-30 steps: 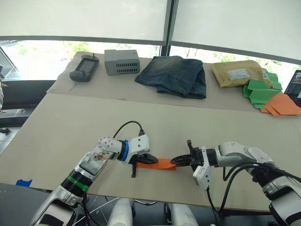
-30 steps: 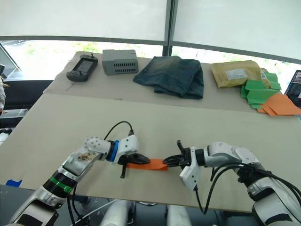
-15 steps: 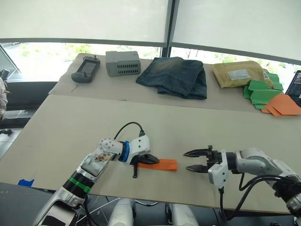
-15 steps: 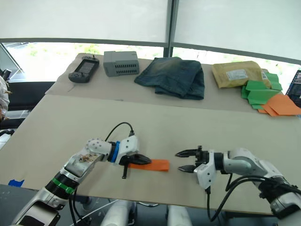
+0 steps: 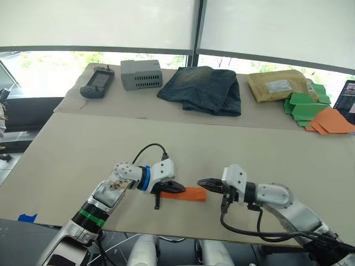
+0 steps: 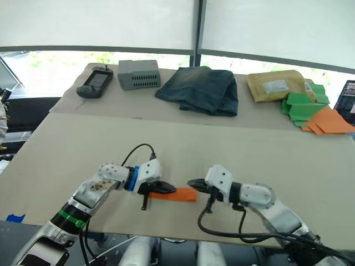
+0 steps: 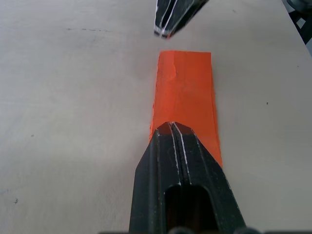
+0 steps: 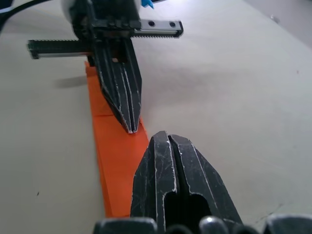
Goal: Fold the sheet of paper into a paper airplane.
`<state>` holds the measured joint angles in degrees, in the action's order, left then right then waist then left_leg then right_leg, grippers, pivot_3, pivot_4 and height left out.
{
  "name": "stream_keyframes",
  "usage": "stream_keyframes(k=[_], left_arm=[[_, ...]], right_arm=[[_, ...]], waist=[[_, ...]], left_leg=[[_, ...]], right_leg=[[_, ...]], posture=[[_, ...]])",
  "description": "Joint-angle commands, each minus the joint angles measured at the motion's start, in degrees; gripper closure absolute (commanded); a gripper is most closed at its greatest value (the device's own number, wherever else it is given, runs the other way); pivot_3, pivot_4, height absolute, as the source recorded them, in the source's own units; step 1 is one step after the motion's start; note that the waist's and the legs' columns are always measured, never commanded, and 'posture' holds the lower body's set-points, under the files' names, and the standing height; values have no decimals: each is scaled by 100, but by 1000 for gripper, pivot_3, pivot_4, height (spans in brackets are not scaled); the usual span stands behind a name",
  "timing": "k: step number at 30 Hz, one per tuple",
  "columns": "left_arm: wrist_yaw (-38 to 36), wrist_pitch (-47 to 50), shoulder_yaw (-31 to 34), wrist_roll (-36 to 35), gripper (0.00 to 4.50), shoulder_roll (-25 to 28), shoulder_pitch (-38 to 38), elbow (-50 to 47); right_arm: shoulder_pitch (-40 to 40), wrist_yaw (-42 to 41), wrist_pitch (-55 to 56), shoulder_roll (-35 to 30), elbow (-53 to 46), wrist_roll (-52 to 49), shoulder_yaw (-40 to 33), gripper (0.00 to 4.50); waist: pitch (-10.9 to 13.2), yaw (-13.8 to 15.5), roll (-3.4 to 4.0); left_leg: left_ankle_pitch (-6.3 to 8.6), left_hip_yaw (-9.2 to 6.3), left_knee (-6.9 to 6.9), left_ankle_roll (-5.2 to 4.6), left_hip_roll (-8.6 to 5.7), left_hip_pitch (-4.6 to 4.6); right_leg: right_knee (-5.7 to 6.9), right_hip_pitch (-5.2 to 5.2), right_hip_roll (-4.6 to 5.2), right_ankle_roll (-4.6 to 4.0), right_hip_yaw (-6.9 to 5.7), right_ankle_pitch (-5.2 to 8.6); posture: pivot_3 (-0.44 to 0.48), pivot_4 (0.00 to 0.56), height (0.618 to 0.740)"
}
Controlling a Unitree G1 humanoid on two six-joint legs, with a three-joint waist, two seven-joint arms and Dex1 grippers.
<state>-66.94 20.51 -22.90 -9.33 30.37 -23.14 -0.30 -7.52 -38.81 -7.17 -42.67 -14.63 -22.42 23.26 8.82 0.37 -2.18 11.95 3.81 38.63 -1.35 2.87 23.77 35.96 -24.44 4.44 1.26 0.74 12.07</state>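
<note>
Lying flat near the table's (image 5: 66, 144) front edge, folded into a narrow orange strip: the paper (image 5: 186, 193). Pressing on its left end with fingers closed together, the left gripper (image 5: 176, 187). Hovering just off its right end, fingers likewise closed and holding nothing, the right gripper (image 5: 203, 182). Sitting farther back: jeans (image 5: 202, 88), an envelope (image 5: 277, 86).

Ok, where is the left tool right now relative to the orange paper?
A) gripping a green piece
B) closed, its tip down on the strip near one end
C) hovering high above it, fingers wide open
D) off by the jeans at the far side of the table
B: the left tool is shut with its tip on the near end of the folded sheet of paper, as the left wrist view shows, while the shut right tool sits just past the other end.
</note>
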Motion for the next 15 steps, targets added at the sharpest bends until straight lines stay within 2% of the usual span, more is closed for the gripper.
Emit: stream_keyframes(k=[1, 7, 15], left_arm=[[74, 283, 60, 106, 4500, 247, 183, 56], [169, 397, 120, 93, 4500, 257, 302, -109], [163, 439, 83, 54, 4500, 217, 308, -162]], right_arm=[[-49, 199, -558, 388, -88, 277, -2, 4464], [39, 181, -1350, 811, -128, 268, -162, 4464], [459, 303, -1777, 587, -127, 660, -565, 4464]], waist=[[0, -17, 0], [0, -28, 1], [-3, 4, 5]], left_leg=[[0, 0, 0, 1, 1, -1], [3, -1, -3, 4, 4, 0], [9, -2, -4, 16, 2, -1]], right_leg=[[0, 0, -2, 0, -1, 0], [2, -6, -1, -1, -2, 0], [-3, -4, 2, -1, -3, 1]], posture=[[0, 150, 716], [0, 150, 716], [0, 150, 716]])
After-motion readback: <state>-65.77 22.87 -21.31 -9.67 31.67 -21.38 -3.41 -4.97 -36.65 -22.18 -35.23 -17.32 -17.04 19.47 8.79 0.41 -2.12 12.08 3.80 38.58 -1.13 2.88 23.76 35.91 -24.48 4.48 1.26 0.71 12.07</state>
